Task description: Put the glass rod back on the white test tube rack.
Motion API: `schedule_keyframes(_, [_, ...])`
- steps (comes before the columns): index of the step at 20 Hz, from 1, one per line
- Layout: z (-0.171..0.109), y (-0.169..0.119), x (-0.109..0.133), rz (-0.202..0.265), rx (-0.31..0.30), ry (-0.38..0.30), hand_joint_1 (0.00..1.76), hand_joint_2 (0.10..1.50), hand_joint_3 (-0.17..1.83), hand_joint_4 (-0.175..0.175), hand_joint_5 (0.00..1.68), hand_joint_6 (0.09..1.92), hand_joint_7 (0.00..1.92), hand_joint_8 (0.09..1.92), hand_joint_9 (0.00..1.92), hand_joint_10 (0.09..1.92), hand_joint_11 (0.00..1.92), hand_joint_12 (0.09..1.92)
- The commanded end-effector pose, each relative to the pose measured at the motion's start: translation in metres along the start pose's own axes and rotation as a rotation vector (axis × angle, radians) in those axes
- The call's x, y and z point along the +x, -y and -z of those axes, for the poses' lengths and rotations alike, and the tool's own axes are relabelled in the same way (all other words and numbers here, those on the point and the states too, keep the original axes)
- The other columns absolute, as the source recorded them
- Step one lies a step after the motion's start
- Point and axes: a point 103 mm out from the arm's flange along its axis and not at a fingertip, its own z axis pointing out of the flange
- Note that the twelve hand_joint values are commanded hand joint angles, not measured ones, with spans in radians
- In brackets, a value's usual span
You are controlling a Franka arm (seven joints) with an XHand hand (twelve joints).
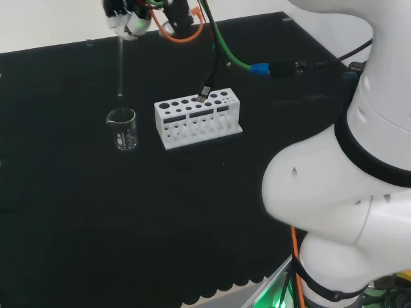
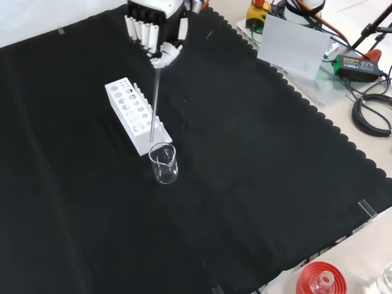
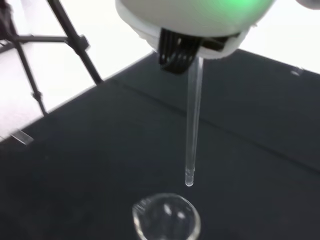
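Note:
The hand (image 1: 126, 18) is high at the far left of the head view and at the top of the front view (image 2: 153, 33), its fingers curled round the top of a clear glass rod (image 1: 119, 64). The rod (image 2: 155, 101) hangs almost upright, and its lower tip is just above the rim of a small clear beaker (image 1: 122, 129) (image 2: 163, 163). In the wrist view the rod (image 3: 193, 125) ends a little above the beaker (image 3: 166, 220). The white test tube rack (image 1: 198, 119) (image 2: 136, 114) stands just beside the beaker, with several round holes on top.
Orange and green cables (image 1: 221, 48) hang from the arm above the rack. A red ribbed stand (image 2: 321, 278) with glassware sits at the near edge of the front view. A grey box (image 2: 294, 46) and cables lie off the cloth.

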Motion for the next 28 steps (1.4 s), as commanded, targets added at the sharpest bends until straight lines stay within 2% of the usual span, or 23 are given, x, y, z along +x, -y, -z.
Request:
schedule_keyframes(1, [-0.027, 0.005, -0.002, -0.016, 0.076, 0.0, 1.33, 0.62, 0.72, -0.175, 1.23, 0.53, 1.4, 0.72, 1.68, 0.59, 1.61, 0.66])
schedule_keyframes(16, [-0.014, 0.037, -0.055, -0.107, 0.057, 0.002, 1.33, 0.61, 0.72, -0.175, 1.23, 0.53, 1.4, 0.72, 1.68, 0.59, 1.61, 0.67])
schedule_keyframes(28, [-0.002, 0.047, -0.076, -0.156, 0.056, 0.029, 1.33, 0.61, 0.72, -0.175, 1.23, 0.53, 1.4, 0.71, 1.68, 0.59, 1.61, 0.66])
